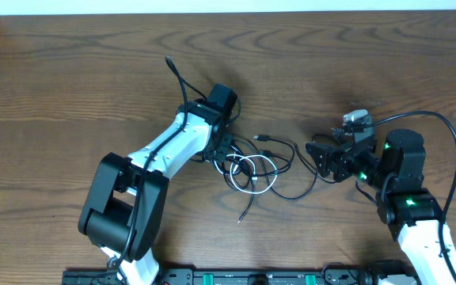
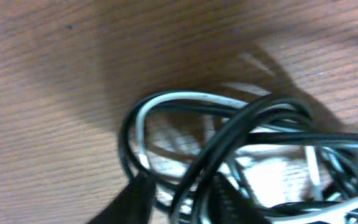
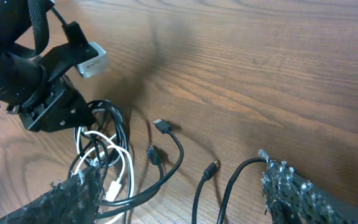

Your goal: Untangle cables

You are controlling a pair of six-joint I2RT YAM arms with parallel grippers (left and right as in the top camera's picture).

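The job is looking barely begun: the cables (image 1: 253, 169) are lying in one messy heap in the middle of the table (image 1: 70, 71). Black loops and a white one are crossing each other, and only a few plug ends are poking out free. The left pincer (image 1: 222, 149) is sitting on the heap's left edge. Its close view is blurry, so I cannot tell if it is pinching a loop. The right pincer (image 1: 321, 158) is hanging wide apart, holding nothing, just beside the heap's right side.
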